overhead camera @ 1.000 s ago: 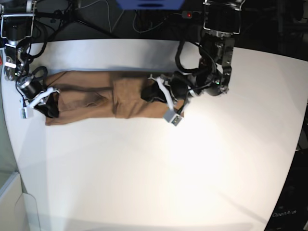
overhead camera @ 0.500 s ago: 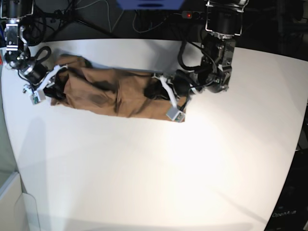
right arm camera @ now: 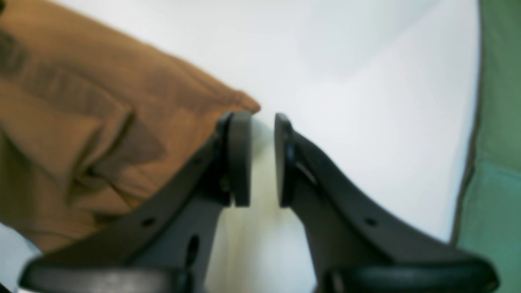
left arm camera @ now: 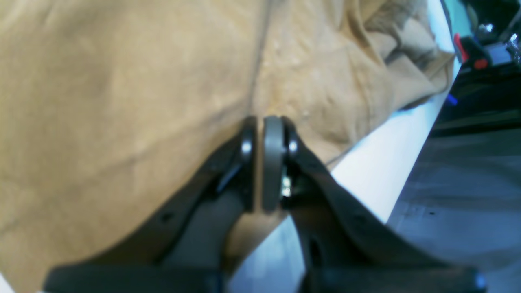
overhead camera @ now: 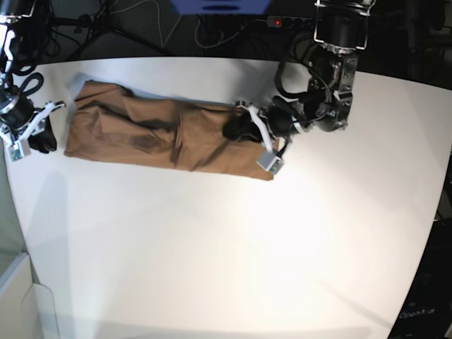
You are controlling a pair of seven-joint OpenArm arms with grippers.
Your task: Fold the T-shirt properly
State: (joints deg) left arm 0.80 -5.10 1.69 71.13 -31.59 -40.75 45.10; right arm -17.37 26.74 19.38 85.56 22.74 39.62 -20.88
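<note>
The tan-brown T-shirt [overhead camera: 155, 134] lies on the white table [overhead camera: 212, 247] as a long narrow folded strip, slanting from back left to front right. My left gripper [overhead camera: 234, 131] rests on the strip's right part. In the left wrist view its pads are pressed together, so the left gripper [left arm camera: 259, 124] is shut on a pinch of the T-shirt [left arm camera: 122, 101]. My right gripper [overhead camera: 42, 139] sits just left of the strip's left end. In the right wrist view the right gripper [right arm camera: 262, 122] is open with bare table in the gap. A corner of the T-shirt [right arm camera: 81, 122] ends just beyond its left fingertip.
Cables and dark stands crowd the area behind the table's back edge [overhead camera: 176, 60]. The left table edge runs close to my right gripper, with a green surface [right arm camera: 500, 162] beyond it. A red clamp [left arm camera: 468, 49] sits off the table past the shirt.
The right gripper, which held the shirt's left end raised half a second ago, has let go and drawn away leftward. The shirt lies flat again. The left gripper shifted right with its end.
</note>
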